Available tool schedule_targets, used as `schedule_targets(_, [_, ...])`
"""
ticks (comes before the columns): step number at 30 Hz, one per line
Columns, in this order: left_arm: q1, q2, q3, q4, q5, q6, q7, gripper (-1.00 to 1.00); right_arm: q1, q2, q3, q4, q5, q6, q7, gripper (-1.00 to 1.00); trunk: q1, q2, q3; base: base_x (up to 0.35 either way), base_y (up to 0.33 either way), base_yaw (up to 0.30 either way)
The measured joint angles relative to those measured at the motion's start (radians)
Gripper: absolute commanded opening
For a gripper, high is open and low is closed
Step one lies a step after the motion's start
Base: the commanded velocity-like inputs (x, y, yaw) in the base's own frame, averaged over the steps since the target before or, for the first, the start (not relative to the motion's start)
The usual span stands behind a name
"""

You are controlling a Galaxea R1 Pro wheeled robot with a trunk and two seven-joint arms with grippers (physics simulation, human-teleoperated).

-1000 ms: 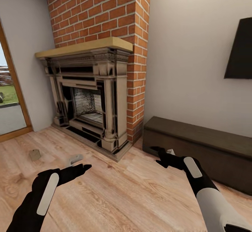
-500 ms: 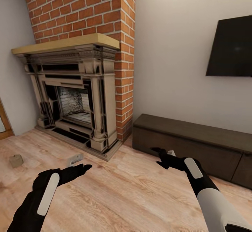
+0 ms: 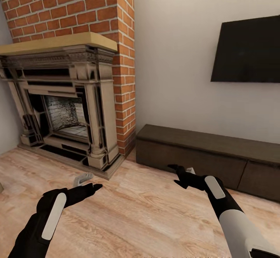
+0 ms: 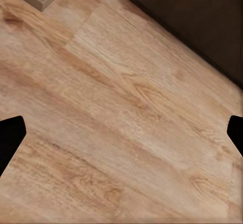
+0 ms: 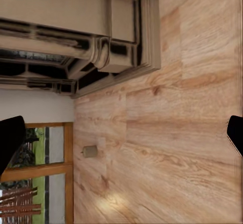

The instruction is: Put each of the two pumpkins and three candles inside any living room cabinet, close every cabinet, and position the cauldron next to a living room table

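Both grippers, left (image 3: 94,188) and right (image 3: 175,172), hung spread and empty over bare plank floor (image 3: 136,219). Cabinet (image 3: 202,155) stood shut along the wall beside the brick fireplace (image 3: 74,106); candle (image 5: 90,151) lay near the glass door (image 5: 35,183)

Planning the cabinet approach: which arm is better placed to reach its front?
Probably right. The right gripper, open and empty, hangs just before the cabinet; the left gripper, also open, hangs nearer the fireplace.

Head cam: high, fwd/down toward fireplace (image 3: 66,106) and cabinet (image 3: 210,155). Left wrist cam: close over floor (image 4: 116,133), cabinet edge shared. Right wrist cam: low across floor toward fireplace base, shared w/ head.
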Motion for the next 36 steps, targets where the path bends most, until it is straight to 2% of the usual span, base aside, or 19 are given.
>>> schedule_targets(36, [0.000, 0.000, -0.001, 0.003, 0.000, 0.000, 0.000, 1.00, 0.000, 0.000, 0.000, 0.019, 0.001, -0.005, -0.001, 1.00, 0.000, 0.000, -0.039, 0.000, 0.000, -0.226])
